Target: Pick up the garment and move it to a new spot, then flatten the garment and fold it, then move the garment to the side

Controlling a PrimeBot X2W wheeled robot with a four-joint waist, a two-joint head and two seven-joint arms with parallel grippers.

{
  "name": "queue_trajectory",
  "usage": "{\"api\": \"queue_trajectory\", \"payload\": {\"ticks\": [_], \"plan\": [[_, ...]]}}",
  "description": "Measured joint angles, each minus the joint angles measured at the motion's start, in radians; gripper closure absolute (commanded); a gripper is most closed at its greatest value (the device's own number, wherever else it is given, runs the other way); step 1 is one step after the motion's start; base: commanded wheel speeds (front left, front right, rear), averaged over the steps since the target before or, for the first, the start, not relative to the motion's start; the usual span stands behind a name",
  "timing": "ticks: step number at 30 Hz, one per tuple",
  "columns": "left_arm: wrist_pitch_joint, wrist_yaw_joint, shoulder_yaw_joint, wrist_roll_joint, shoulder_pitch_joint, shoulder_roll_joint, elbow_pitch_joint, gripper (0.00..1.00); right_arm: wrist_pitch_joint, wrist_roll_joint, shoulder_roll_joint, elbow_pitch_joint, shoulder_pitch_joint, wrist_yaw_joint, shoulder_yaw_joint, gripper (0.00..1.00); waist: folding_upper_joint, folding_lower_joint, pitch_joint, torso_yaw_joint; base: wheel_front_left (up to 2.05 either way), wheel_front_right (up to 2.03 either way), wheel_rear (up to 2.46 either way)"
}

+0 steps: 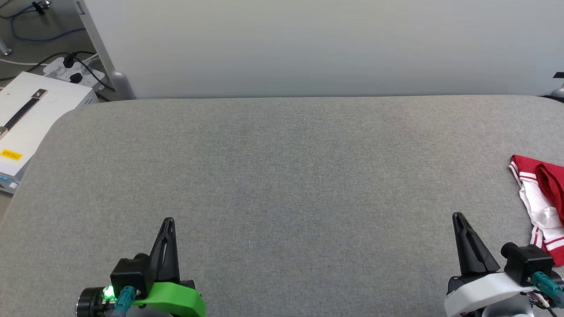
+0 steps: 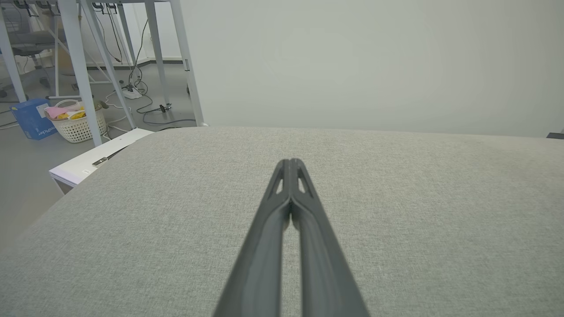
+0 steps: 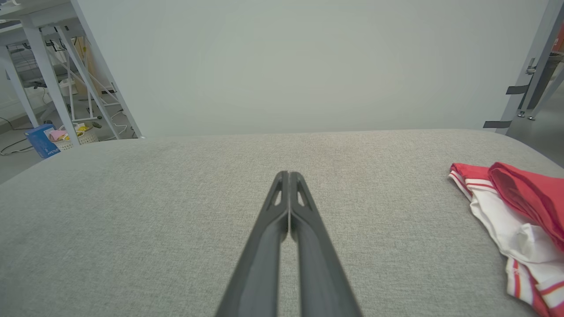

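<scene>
The garment (image 1: 539,207), red with white sleeves and striped trim, lies crumpled at the right edge of the grey table, partly cut off by the head view's border. In the right wrist view the garment (image 3: 511,220) sits to the right of the fingers. My right gripper (image 1: 459,216) hovers at the lower right, shut and empty, a short way left of the cloth. My left gripper (image 1: 168,220) rests at the lower left, shut with nothing in it, far from the garment. Both pairs of fingertips meet: left gripper (image 2: 291,162), right gripper (image 3: 288,174).
The grey padded table (image 1: 282,167) spreads wide between the grippers. A pale wall panel (image 1: 308,44) stands behind it. Off the left edge sit a white box (image 1: 31,114) and a power strip (image 1: 72,70) with cables. A laundry basket (image 2: 77,121) is on the floor.
</scene>
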Motion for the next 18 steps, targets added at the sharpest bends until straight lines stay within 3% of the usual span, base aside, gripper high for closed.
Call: {"api": "queue_trajectory", "payload": {"ticks": [18], "plan": [[0.035,-0.001,0.011,0.026,-0.001,-0.003,-0.012,1.00,0.034,-0.030,0.009,-0.017,-0.001,0.000,-0.002,1.00,0.0000,0.0000,-0.001,0.000,0.00,0.00,0.00]]}}
